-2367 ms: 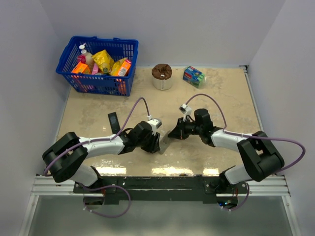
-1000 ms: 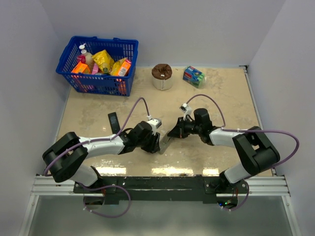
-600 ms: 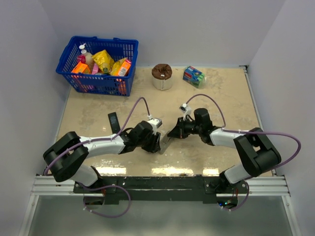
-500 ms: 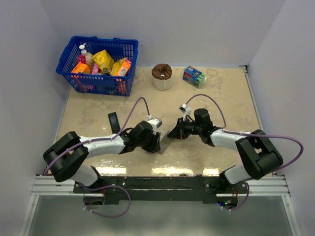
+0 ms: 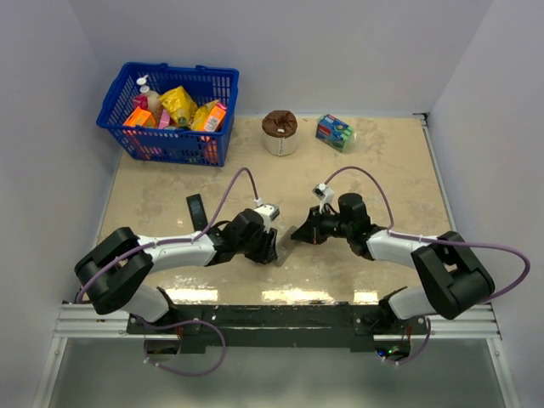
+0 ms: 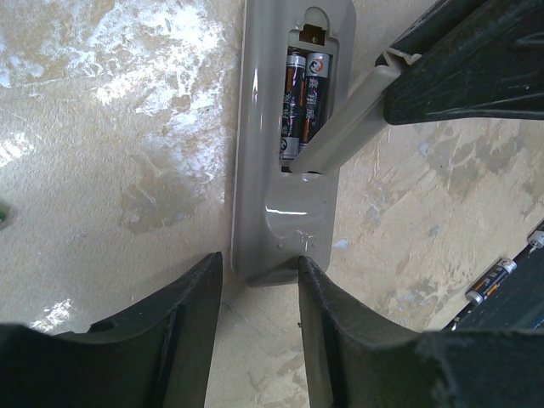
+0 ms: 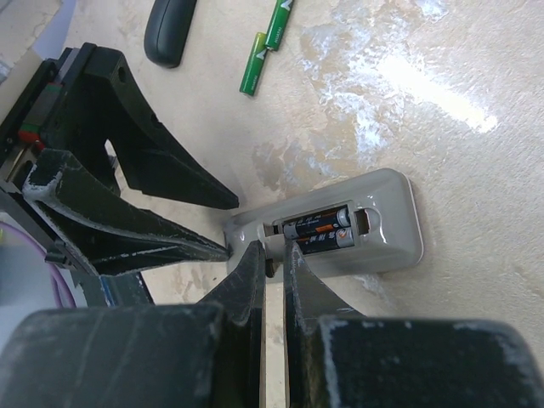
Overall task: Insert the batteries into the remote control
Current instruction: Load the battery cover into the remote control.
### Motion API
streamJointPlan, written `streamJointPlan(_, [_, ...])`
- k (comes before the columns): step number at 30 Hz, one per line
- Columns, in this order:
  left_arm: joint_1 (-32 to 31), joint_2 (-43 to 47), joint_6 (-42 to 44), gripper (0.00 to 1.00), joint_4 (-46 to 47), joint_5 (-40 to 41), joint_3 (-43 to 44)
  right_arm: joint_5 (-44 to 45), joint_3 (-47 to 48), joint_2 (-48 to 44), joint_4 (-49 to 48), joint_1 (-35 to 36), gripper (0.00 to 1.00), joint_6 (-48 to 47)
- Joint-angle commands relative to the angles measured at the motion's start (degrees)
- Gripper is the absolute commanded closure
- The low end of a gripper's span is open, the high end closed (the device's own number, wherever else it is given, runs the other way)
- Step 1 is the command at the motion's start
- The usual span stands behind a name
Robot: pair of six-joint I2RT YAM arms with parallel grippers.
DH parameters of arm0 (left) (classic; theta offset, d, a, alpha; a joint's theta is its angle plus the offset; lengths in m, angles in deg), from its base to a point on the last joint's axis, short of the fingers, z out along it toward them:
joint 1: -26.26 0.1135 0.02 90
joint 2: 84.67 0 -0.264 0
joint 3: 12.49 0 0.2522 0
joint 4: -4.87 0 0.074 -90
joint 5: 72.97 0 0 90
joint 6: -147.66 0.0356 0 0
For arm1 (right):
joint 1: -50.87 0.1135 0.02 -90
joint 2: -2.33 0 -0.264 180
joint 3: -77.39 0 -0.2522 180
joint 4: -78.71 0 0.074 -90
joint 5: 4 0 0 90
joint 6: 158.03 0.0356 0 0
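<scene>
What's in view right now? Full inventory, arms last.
remote control: 1, grey back up, table centre, compartment open
batteries: 2, black, side by side in the compartment
loose batteries: 2, black and orange, on the table nearby
battery cover: 1, pale grey, in the right gripper's tips, end at the compartment
green sticks: 2, green, on the table by the black remote
black remote: 1, black, left of centre
basket: 1, blue, far left corner, holding yellow and orange packs
roll: 1, white with brown top, far centre
box: 1, green and blue, right of the roll
table: 1, beige marbled
left gripper: black, part open at the remote control's end
right gripper: black, shut on the battery cover
</scene>
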Motion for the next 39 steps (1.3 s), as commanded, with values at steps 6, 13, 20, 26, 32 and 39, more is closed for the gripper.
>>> streamJointPlan(6, [-0.2,-0.4,0.2,0.54,-0.5,1.4,1.2,-1.1,2.2,3.4,-0.2,0.6,1.00,-2.2])
streamJointPlan(13, [-0.2,-0.6,0.4,0.54,-0.4,1.4,1.2,-2.2,1.9,5.7,-2.7,0.9,1.00,-1.7])
streamJointPlan(20, [-0.2,-0.4,0.4,0.54,-0.6,1.7,1.1,-4.0,3.2,8.2,3.7,1.0,1.00,-5.1])
streamJointPlan(26, [-0.2,-0.4,0.4,0.54,-0.5,2.1,1.2,-1.4,3.6,7.8,9.4,1.0,1.00,-7.4])
streamJointPlan(32, [-0.2,-0.3,0.3,0.54,-0.6,2.3,1.2,0.5,3.7,6.9,11.8,1.1,1.00,-8.5])
streamJointPlan(39, [-0.2,0.0,0.3,0.54,-0.7,2.5,1.3,1.9,4.7,6.5,13.9,1.0,0.85,-9.9])
